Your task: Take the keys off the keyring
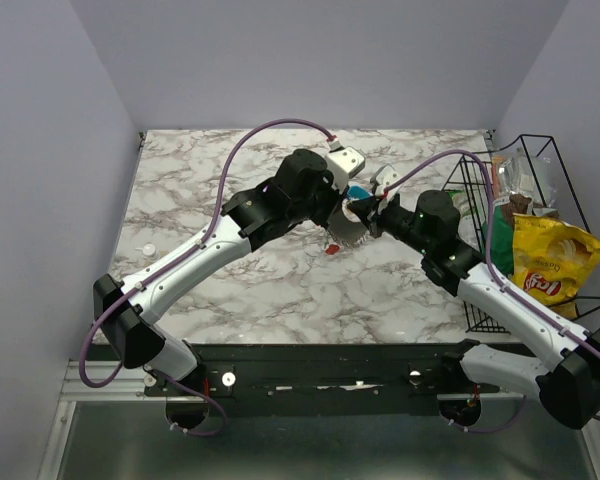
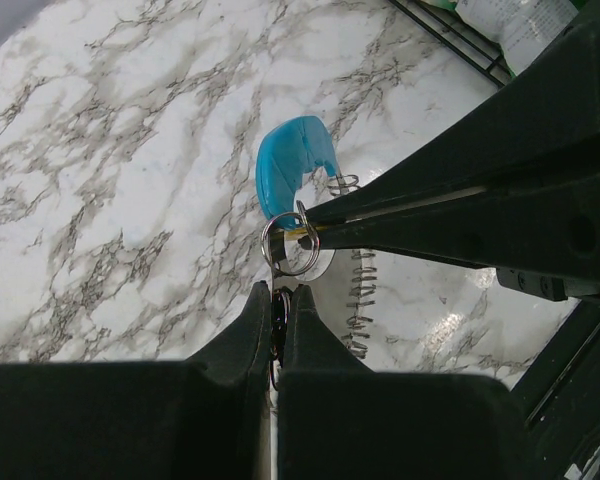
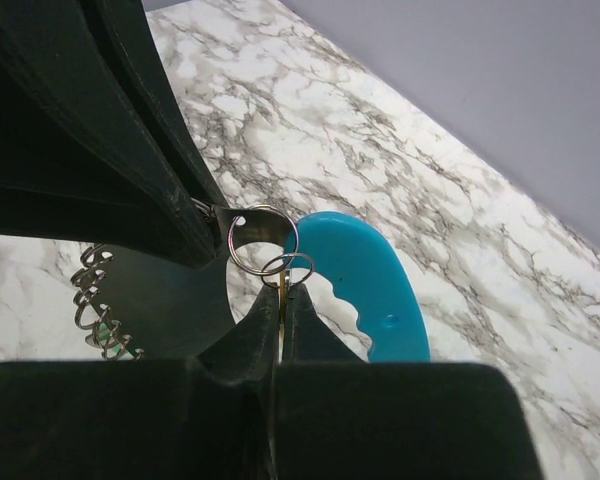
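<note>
Far left on the marble table sits a small white disc, well apart from everything else. The left gripper reaches to the table's middle, its claw pressed together on a flat metal tab. A split ring passes through the tab's hole. A smaller wire ring overlaps that one. The right gripper meets the left tip to tip and is clamped tight on this smaller ring, with a sliver of yellow showing between its fingers. A bright blue handle is right behind both claws, just beside the rings, with a wire coil near it. A red key shows just below the claws; I cannot tell whether it lies or hangs. Far right, a black wire basket holds a yellow chip bag.
</note>
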